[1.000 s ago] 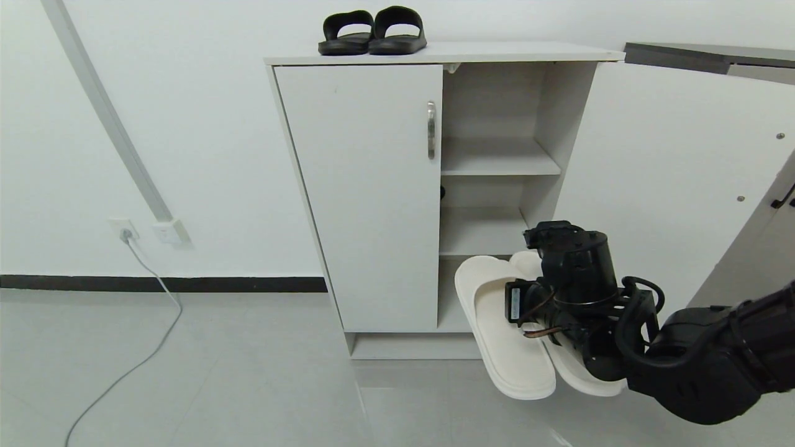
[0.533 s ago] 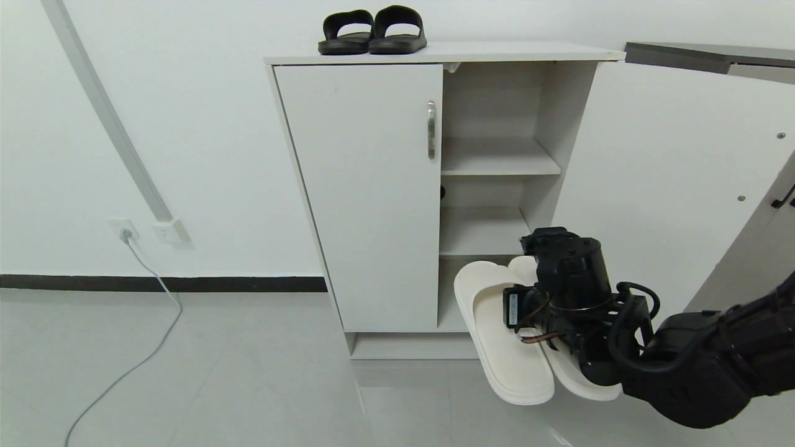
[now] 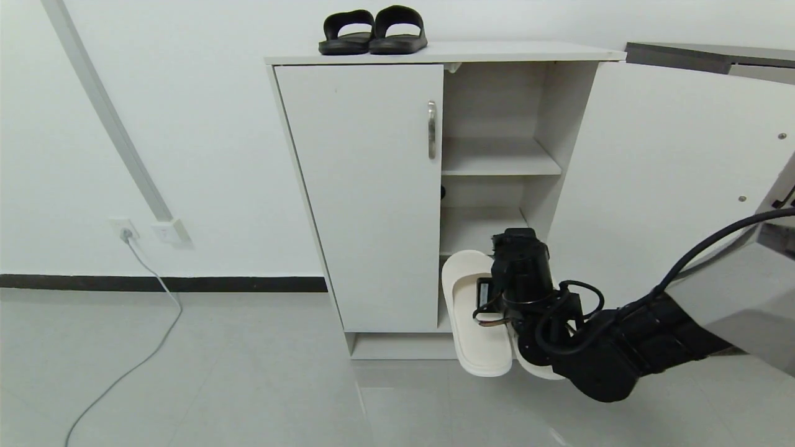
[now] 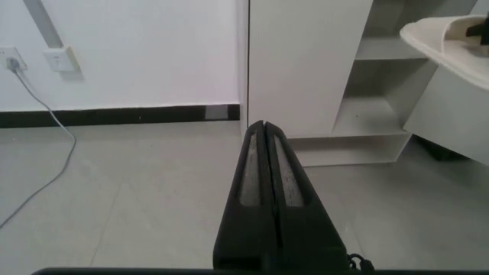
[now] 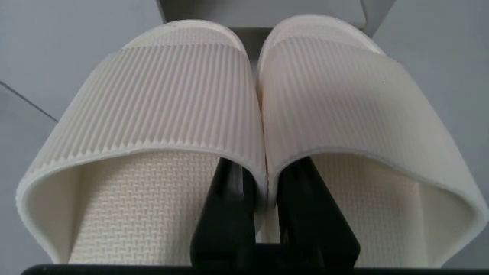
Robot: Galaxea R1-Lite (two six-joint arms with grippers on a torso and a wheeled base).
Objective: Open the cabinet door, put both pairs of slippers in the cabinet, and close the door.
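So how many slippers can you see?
4. Two black slippers sit on top of the cabinet. Two white slippers are clamped in the right gripper, before the cabinet's open side. More could hide behind the shut door.

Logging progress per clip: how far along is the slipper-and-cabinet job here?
Done: the white cabinet's right door stands open. In hand: the right gripper, jaws shut on the pair of cream ribbed slippers, holds them in front of the lowest compartment, not yet set down. Left: the pair of black slide slippers on the cabinet top must go inside, then the door needs closing.
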